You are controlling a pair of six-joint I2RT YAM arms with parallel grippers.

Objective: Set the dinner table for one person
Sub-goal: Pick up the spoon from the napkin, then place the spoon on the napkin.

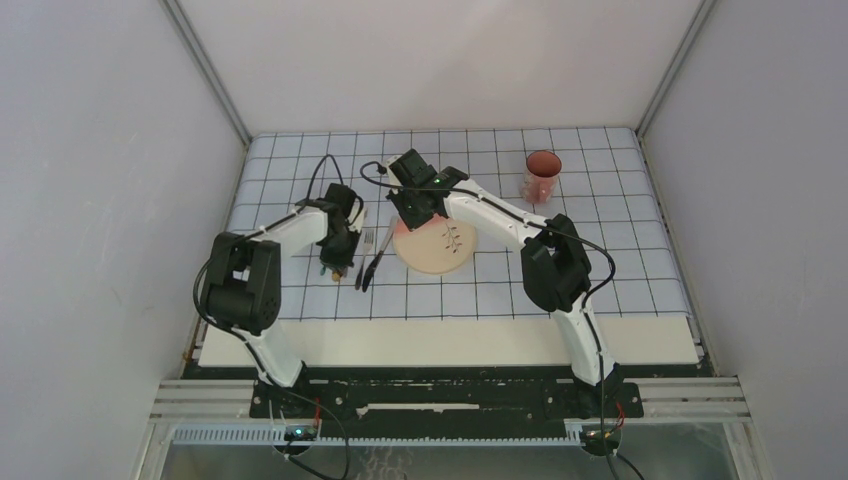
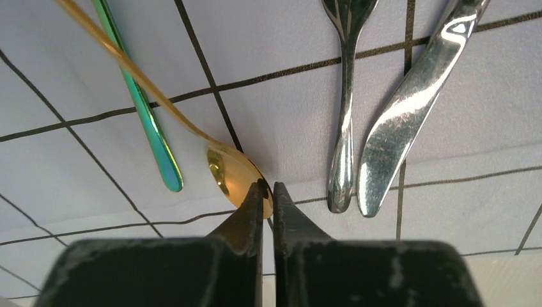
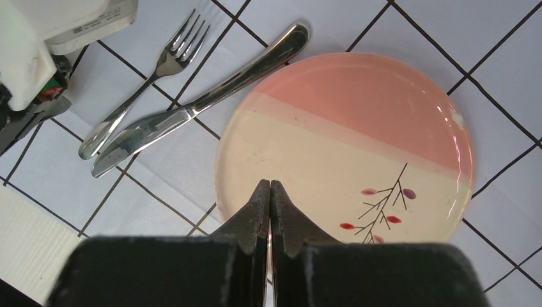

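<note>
Three pieces, plate [image 3: 358,147], fork [image 3: 128,104], knife [image 3: 211,96], are sitting placed; left gripper [image 2: 269,188] is pinching the gold spoon [image 2: 230,169], right gripper [image 3: 269,188] pressed together.

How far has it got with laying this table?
Partway: plate, fork and knife lie together on the gridded cloth. In hand: the left pincer seems to pinch the gold spoon at its bowl; the right pincer is shut on nothing above the plate. Left: spoon, green utensil and the far cup look unplaced.
</note>
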